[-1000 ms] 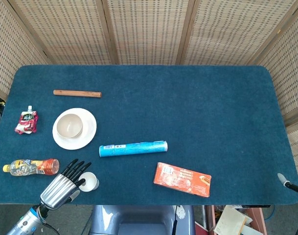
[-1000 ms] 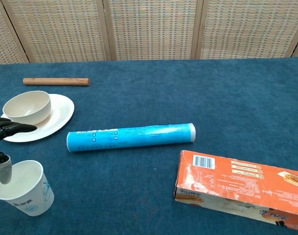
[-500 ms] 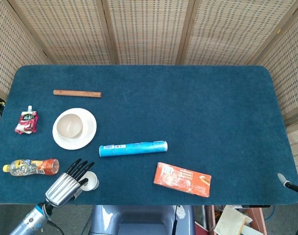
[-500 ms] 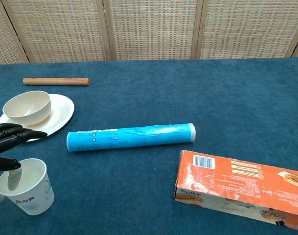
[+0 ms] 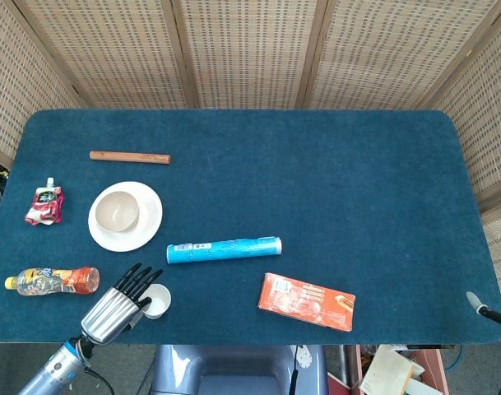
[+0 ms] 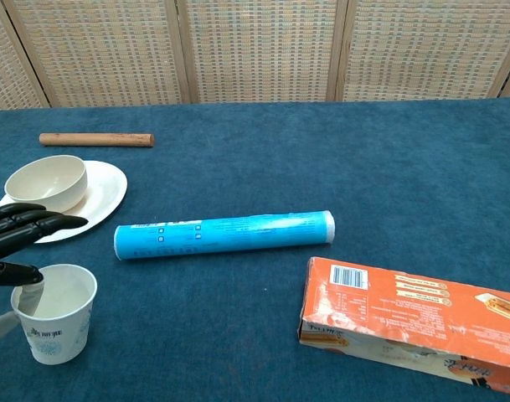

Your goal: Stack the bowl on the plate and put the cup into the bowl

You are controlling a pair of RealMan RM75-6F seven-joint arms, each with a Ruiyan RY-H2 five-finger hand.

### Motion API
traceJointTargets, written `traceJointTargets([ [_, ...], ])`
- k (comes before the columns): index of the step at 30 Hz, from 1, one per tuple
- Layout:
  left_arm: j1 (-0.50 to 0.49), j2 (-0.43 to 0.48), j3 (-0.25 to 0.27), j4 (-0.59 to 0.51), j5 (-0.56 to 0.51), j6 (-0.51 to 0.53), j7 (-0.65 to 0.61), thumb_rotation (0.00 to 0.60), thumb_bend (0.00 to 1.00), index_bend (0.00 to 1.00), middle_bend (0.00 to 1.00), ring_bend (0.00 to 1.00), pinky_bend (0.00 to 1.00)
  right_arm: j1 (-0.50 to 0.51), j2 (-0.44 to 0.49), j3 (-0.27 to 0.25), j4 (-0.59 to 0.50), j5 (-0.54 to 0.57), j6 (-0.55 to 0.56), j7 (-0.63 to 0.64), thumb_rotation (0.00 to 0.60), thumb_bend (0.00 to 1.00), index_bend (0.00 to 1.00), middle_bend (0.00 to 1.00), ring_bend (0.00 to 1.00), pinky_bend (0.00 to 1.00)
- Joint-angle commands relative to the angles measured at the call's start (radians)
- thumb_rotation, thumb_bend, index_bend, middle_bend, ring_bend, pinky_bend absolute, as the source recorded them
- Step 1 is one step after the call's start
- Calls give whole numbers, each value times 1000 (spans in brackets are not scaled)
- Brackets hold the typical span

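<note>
The cream ceramic bowl (image 5: 117,211) sits on the white round plate (image 5: 148,220), which serves as the reference point. The white paper cup (image 6: 55,312) stands upright on the blue cloth table (image 5: 332,181), near the plate on its front side. The left hand (image 5: 118,306) is at the cup, its thumb dipped inside the rim and the dark fingers (image 6: 37,223) stretched above; whether it actually pinches the wall I cannot tell. The right hand is raised at the far right edge of the table. A blue cylindrical tube (image 5: 224,248) lies just right of the plate.
</note>
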Motion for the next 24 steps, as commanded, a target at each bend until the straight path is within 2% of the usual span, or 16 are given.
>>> traceJointTargets([
  [1, -1, 6, -6, -4, -1, 7, -1, 600, 484, 587, 0, 0, 0, 0, 0, 0, 0, 1, 0, 0, 600, 170, 0, 0, 0, 0],
  [12, -14, 64, -79, -40, -54, 54, -34, 600, 484, 591, 0, 0, 0, -1, 1, 1, 3, 0, 2, 7, 600, 169, 0, 0, 0, 0],
  [15, -26, 79, -145, -20, -116, 72, -72, 600, 484, 591, 0, 0, 0, 0, 0, 0, 2, -1, 0, 2, 600, 170, 0, 0, 0, 0],
  [18, -39, 83, -174, -4, -141, 70, -87, 600, 485, 591, 0, 0, 0, 1, -1, -1, 1, -2, -1, -2, 600, 169, 0, 0, 0, 0],
  [21, -68, 81, -238, 25, -206, 53, -117, 600, 485, 591, 0, 0, 0, 1, -2, -1, -1, -2, 0, -7, 600, 169, 0, 0, 0, 0],
  [24, -91, 71, -274, 50, -252, 29, -135, 600, 485, 591, 0, 0, 0, 0, -1, 0, -2, 0, 1, -7, 600, 169, 0, 0, 0, 0],
])
